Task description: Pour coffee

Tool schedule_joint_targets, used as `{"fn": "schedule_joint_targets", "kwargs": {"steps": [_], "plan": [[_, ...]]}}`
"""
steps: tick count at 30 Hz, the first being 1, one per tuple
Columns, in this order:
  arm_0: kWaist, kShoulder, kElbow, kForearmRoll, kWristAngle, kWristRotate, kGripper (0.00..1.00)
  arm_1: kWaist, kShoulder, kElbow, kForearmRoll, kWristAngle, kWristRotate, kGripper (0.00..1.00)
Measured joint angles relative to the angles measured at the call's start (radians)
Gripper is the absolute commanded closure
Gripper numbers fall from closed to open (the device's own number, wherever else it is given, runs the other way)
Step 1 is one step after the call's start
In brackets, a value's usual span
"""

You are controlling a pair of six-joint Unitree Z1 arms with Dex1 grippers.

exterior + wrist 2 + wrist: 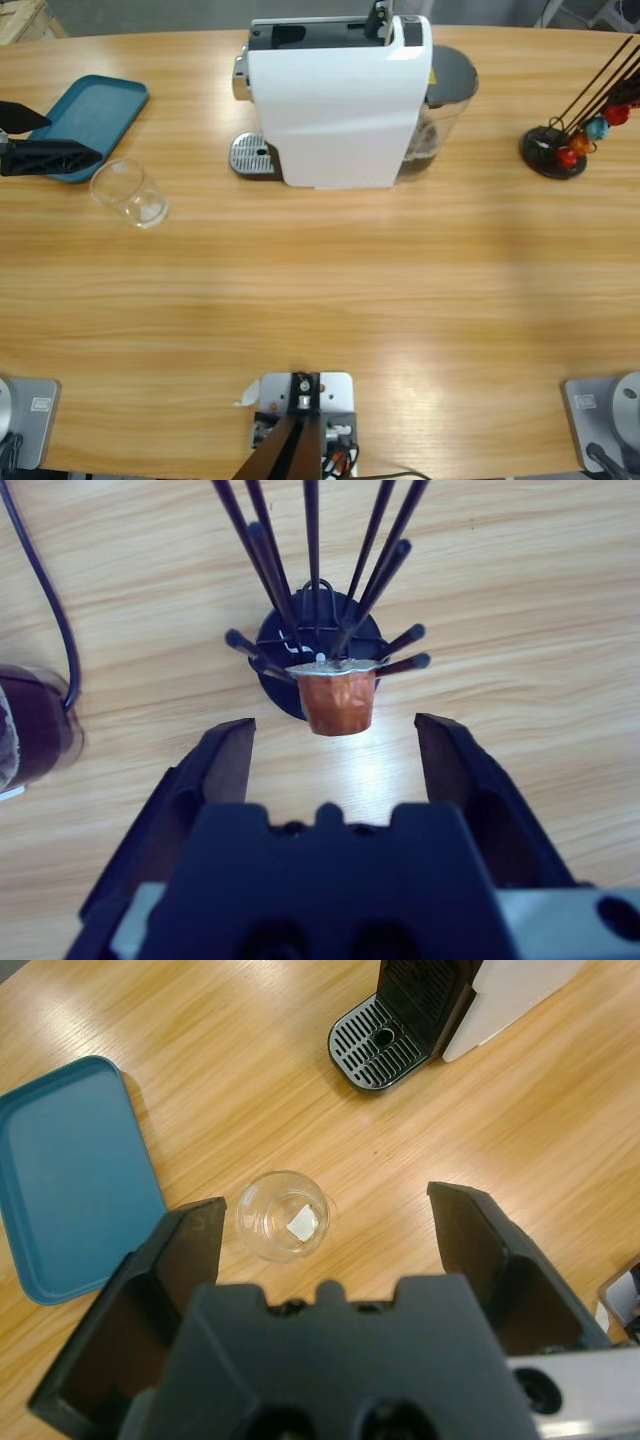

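Observation:
My left gripper (325, 1203) stands open above the table, at the left edge of the high view. An empty clear glass (283, 1216) stands upright just ahead of its jaws and a little left of their middle, nothing touching it. The same glass (130, 192) sits left of the white coffee machine (340, 100), whose drip tray (252, 155) is bare. No coffee shows in the glass or at the spout. My right gripper (335, 730) is open, its jaws on either side of an orange capsule (338, 695) hanging on the black capsule rack (275, 640), not touching it.
A teal tray (95, 120) lies at the far left, beside the glass. The machine's dark water tank (445, 100) sits on its right side. The capsule rack (555, 150) with red, orange and blue capsules stands at the far right. A black cable (45, 590) runs near the rack.

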Motion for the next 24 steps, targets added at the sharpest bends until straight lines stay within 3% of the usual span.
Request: {"fn": "schedule_joint_targets", "kwargs": {"steps": [4,7,14,17,24], "plan": [[0.000,0.000,0.000,0.001,0.000,0.001,0.133,0.000,0.002,-0.012,0.000,-0.004,0.000,0.294],[0.000,0.000,0.000,0.002,0.002,0.001,0.133,0.000,0.002,-0.022,0.000,-0.004,0.000,0.368],[0.000,0.000,0.000,0.003,0.004,0.001,0.133,0.000,0.002,-0.023,0.000,-0.004,0.000,0.379],[0.000,0.000,0.000,0.005,0.005,0.001,0.133,0.000,0.002,-0.023,0.000,-0.004,0.000,0.497],[0.000,0.000,0.000,0.008,0.005,0.001,0.133,0.000,0.002,-0.023,0.000,-0.004,0.000,0.501]]}}
